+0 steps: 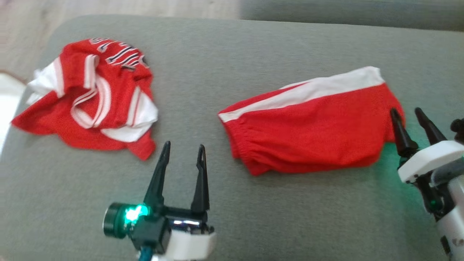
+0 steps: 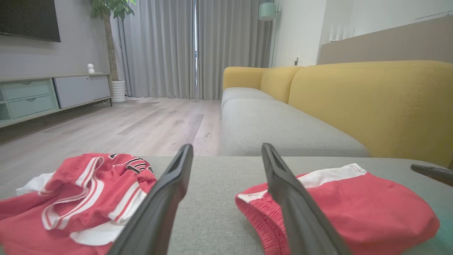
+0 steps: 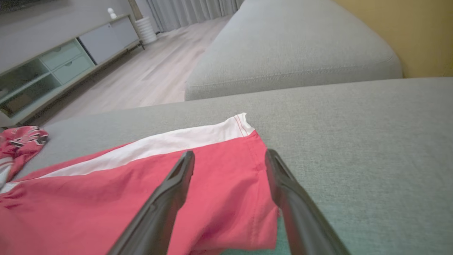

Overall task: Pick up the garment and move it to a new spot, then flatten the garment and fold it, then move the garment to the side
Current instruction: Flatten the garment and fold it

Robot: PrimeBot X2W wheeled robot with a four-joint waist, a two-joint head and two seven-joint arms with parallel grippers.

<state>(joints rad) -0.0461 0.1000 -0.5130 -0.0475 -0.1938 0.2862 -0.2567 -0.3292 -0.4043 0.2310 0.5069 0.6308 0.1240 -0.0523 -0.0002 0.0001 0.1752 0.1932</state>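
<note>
left gripper [image 1: 184,145], lower centre-left of head view: fingers spread wide, holds nothing, tips over bare grey cushion [image 1: 224,54], green light lit on its body. in its wrist view the fingers frame the gap btwn the two garments, touching neither. right gripper [image 1: 406,110], right edge of head view: also spread wide, nothing pinched. its inner fingertip overlaps the right-hand end of the red shorts [image 1: 308,137]; outer finger sits past the hem, over cushion. in its wrist view the two fingers straddle that hem edge; can't tell if a tip touches the fabric. green glow on the cushion under it. shorts lie folded, centre-right of head view, flat on the cushion, w/ white side stripe along the upper edge and elastic waistband at the left end. crumpled red-and-white jersey [image 1: 94,94] sits upper left, well apart from the shorts, near the cushion's left edge. beyond, in left wrist view: yellow sofa [image 2: 371,106] at right, wood floor [image 2: 141,120], grey curtains [image 2: 177,49].
</note>
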